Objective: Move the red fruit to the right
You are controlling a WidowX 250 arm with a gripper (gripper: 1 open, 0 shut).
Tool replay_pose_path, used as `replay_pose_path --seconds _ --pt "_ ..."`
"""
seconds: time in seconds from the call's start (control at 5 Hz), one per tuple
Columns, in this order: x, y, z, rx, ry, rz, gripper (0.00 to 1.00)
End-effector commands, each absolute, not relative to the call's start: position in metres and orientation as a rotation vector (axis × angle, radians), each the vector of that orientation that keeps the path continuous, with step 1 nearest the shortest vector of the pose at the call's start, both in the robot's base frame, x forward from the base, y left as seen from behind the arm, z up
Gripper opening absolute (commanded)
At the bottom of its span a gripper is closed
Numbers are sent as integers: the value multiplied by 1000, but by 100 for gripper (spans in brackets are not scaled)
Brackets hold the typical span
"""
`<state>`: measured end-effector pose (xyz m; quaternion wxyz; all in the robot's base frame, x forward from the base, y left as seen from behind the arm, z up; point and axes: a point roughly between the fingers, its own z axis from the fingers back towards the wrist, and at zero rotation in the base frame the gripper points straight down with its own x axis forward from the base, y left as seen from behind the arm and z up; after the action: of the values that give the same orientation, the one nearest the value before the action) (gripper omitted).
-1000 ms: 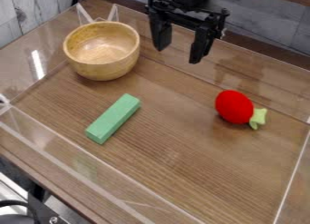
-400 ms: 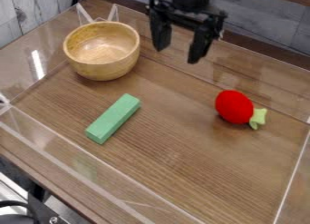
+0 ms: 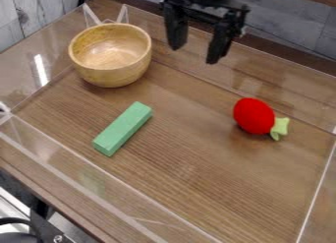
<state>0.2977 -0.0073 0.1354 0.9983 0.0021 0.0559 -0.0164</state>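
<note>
On the right half of the wooden tabletop (image 3: pixel 197 139), the red fruit (image 3: pixel 254 114) is lying by itself, leafy yellow-green cap (image 3: pixel 280 128) pointing toward the lower right, nothing touching it. Up at the back edge, the gripper (image 3: pixel 196 48) is hanging well apart from it, fingers pointing down, jaws standing wide with clear air between them; it is holding nothing and touching nothing. My read is that the task is sitting at the very start: no approach to the fruit is showing, no grasp, no shift. Everything is remaining to do, namely getting over the fruit, coming down, closing on it, carrying it further right and letting go. Room to the right is looking tight, since the fruit is already lying near the clear plastic wall (image 3: pixel 321 178) on that side, so the placement is probably calling for a short move only. Over on the left, the wooden bowl (image 3: pixel 110 54) is sitting near the back corner and the green block (image 3: pixel 122 127) is lying flat in front of it, both well away from the fruit and out of the likely path.
</note>
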Motion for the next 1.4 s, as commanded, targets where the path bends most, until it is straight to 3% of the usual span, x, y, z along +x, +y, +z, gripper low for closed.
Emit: replay_pose_path --seconds 0.0,0.2,0.8,1.2 --pt "296 -8 150 4 60 -19 100" --pt "288 -2 149 2 60 -8 100" --pt "313 3 145 -1 55 -22 100" --pt "296 12 157 -20 66 20 100"
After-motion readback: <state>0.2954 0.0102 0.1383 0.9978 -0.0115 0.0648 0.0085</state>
